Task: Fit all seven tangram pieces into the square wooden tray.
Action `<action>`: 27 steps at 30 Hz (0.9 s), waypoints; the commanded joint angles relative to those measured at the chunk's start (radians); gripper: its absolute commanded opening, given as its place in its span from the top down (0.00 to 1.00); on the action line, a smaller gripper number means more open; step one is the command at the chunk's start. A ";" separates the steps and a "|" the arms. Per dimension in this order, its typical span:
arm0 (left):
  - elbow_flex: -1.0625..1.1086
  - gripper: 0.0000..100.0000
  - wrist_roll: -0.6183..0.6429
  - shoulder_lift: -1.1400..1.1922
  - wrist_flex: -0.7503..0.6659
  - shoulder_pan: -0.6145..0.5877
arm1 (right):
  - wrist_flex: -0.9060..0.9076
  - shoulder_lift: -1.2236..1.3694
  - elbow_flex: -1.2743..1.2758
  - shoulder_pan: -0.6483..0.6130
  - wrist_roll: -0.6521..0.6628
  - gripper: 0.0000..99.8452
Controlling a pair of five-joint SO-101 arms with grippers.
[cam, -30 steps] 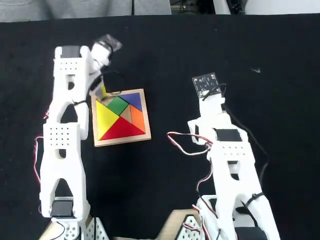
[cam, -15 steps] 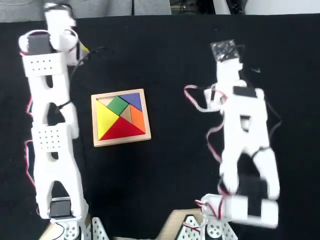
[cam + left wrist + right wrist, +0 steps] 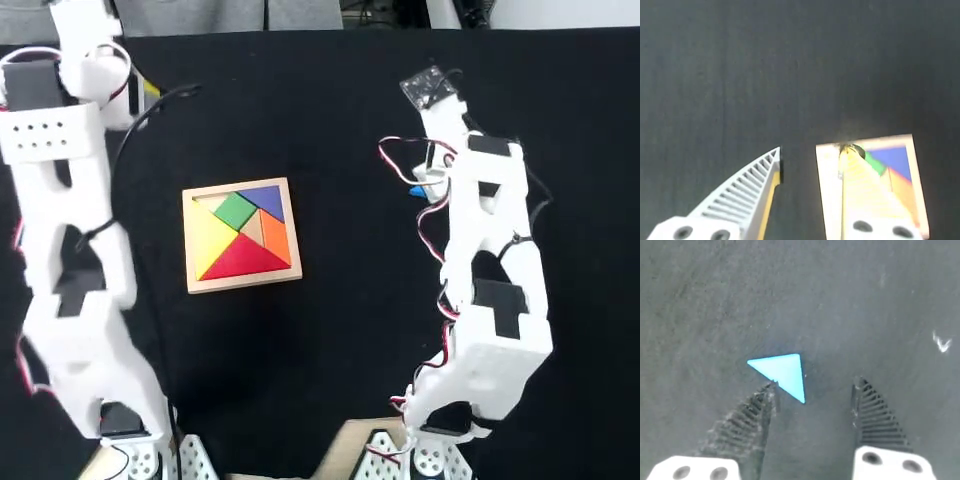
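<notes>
- Right end effector: fingers spread, holding nothing. It hangs low over the tabletop.
- Cyan triangle: lies flat on the tabletop, just ahead of the spread fingertips and nearer one of them. No contact is visible. In the high view it sits beside the right arm, well apart from the tray.
- Left end effector: fingers spread, empty. It is held up off the tabletop on the left arm's side, with the tray below it and partly behind one finger.
- Square wooden tray: flat on the tabletop between the two arms, nearer the left one.
- In the tray, lying flush: yellow triangle, red triangle, green square, blue piece and orange piece.
- Tan patch at the tray's centre: cannot tell whether it is a pale piece or bare wood.
- Pale triangular gap at the tray's far corner on the left arm's side: looks unfilled.
- Progress, judged: mostly done, with five coloured pieces seated. Left to do: grasp the cyan triangle, carry it to the tray and turn it to fit an open slot. Whether a seventh piece is outstanding depends on the tan patch.
</notes>
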 commanded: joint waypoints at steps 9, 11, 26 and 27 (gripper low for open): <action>1.015 0.81 -0.035 -0.618 -0.210 -0.117 | 0.135 0.039 -0.140 -0.040 0.390 0.73; 1.190 0.81 -0.035 -0.680 -0.295 -0.145 | 0.180 0.084 -0.180 -0.044 0.408 0.68; 1.893 0.81 0.043 -0.997 -0.707 -0.254 | 0.436 0.547 -0.789 -0.014 0.446 0.71; 1.903 0.81 0.043 -0.997 -0.720 -0.254 | 0.465 0.576 -0.835 -0.006 0.448 0.71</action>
